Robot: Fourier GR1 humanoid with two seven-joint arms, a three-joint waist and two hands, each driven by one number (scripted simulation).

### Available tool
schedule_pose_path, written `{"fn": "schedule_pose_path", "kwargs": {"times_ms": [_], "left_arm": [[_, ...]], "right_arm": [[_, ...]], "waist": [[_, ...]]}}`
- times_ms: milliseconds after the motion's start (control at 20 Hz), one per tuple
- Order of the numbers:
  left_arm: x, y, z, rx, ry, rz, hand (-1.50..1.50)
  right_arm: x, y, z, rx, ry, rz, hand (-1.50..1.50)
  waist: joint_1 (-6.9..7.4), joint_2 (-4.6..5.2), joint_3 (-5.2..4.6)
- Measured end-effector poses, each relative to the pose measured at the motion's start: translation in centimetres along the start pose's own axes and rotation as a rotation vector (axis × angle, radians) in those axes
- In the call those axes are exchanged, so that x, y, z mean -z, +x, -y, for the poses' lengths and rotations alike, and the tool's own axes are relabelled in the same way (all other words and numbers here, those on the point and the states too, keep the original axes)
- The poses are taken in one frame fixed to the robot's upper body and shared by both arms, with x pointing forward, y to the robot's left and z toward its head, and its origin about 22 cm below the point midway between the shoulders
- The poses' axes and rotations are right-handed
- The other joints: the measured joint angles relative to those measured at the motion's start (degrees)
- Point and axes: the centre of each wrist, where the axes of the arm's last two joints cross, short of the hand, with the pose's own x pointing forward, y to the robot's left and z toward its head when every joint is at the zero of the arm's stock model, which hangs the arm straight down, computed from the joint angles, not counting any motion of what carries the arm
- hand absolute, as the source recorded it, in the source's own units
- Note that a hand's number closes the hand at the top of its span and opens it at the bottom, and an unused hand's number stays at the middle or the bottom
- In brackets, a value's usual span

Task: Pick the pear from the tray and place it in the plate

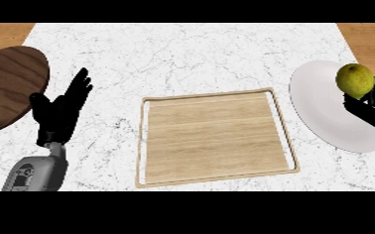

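Most of the task is looking done: the right hand (359,107), fingers clamped on the yellow-green pear (354,80), is holding it over the white round plate (322,114) at three o'clock, the square wooden tray (212,136) is lying bare, and the left hand (62,106) is resting with fingers apart at nine o'clock.

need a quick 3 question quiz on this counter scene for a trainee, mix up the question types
1. True or false: the pear lies on the wooden tray.
2. Which hand is at the pear? A) left hand B) right hand C) neither
3. Fill in: the pear is over the white ____.

Key
1. False: the tray holds nothing, and the pear is above the plate.
2. B: the right hand shows under the pear at the view's right edge; the left hand rests open, fingers up, near the left edge beside a dark wooden board.
3. plate
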Motion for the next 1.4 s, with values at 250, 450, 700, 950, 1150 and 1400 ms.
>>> {"fn": "schedule_pose_path", "kwargs": {"times_ms": [250, 450, 700, 950, 1150, 1400], "left_arm": [[-0.3, -0.1, 0.0, -0.001, -0.006, 0.000, 0.00], [-0.2, -0.2, 0.2, -0.003, -0.014, 0.002, 0.00], [-0.4, -0.4, 0.0, -0.003, -0.015, 0.003, 0.00], [0.5, 0.4, 0.5, -0.006, -0.010, -0.007, 0.00], [0.0, -0.1, 0.0, -0.005, -0.006, -0.009, 0.00], [-0.2, -0.4, -0.4, -0.002, 0.007, -0.020, 0.00]], "right_arm": [[1.1, -4.0, -0.2, -0.095, 0.083, -0.038, 1.50], [1.7, -6.5, -0.7, -0.031, 0.198, -0.117, -1.50], [2.3, -9.2, -0.3, 0.019, 0.288, -0.083, -1.50], [3.4, -8.9, -0.2, 0.118, 0.203, 0.059, -1.50], [4.4, -7.6, -0.1, 0.298, 0.148, 0.183, -1.50], [4.1, -8.0, 1.8, 0.513, 0.130, 0.154, -1.50]], "waist": [[0.41, 0.08, 0.02], [0.70, 0.22, 0.05], [0.75, 0.20, 0.07], [0.18, 0.07, 0.06], [-0.08, -0.17, 0.02], [-0.87, -0.43, -0.08]]}}
